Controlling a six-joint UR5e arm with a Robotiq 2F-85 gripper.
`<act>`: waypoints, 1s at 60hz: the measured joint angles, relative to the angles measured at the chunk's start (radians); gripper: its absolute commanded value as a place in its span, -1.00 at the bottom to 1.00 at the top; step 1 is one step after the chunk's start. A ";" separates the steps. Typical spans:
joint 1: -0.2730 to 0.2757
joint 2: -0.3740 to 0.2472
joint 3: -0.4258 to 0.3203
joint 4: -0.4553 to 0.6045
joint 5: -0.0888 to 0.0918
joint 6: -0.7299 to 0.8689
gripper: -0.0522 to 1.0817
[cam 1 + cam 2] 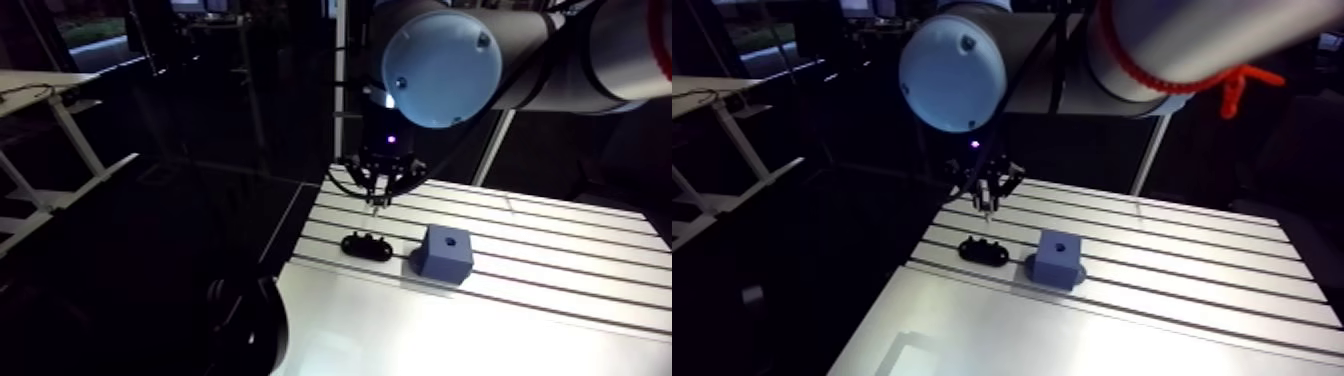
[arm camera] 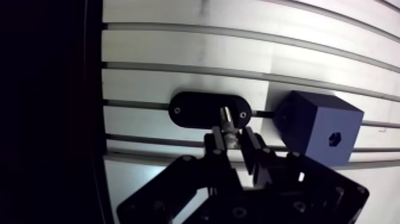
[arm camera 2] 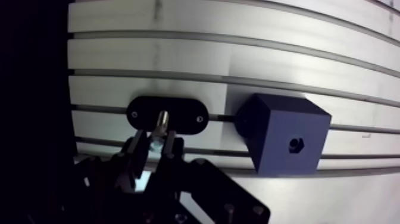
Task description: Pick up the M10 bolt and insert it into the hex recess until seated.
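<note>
We see the gripper [image 2: 229, 138] clenched on the M10 bolt [image 2: 227, 119]: its two dark fingers [image 2: 213, 145] press the bolt's upper end from both sides, and the pale metal shank sticks out past the fingertips, pointing down toward the table. In the arm view the gripper [image 1: 377, 195] hangs from the wrist clear above the table surface, and the tip of the bolt does not reach the parts lying below it. In the wrist view the bolt lies over the outline of a black oval holder [image 2: 193, 110], which rests flat on the slotted aluminium table [image 2: 178, 53] and carries a small pale dot near each of its rounded ends. We cannot tell from this view how much air separates the bolt's tip from the holder. Just beside the holder, with a narrow gap between them, stands a blue block [image 2: 318, 128], sitting square on the table and straddling the same slot as the holder. Its upper face carries the hex recess [image 2: 334, 139], a small dark six-sided opening that is empty. The side face turned toward the holder has a rounded foot jutting out at its base. The block lies off to one side of the gripper, so the bolt is near the recess but not over it.
</note>
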 measured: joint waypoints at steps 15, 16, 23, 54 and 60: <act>-0.031 -0.012 -0.080 0.122 0.004 0.000 0.70; -0.034 -0.012 -0.086 0.129 0.004 0.000 0.73; -0.052 -0.014 -0.121 0.177 0.004 0.000 0.80; -0.086 -0.018 -0.237 0.358 -0.002 -0.007 0.92; -0.090 -0.021 -0.252 0.387 -0.004 -0.014 0.92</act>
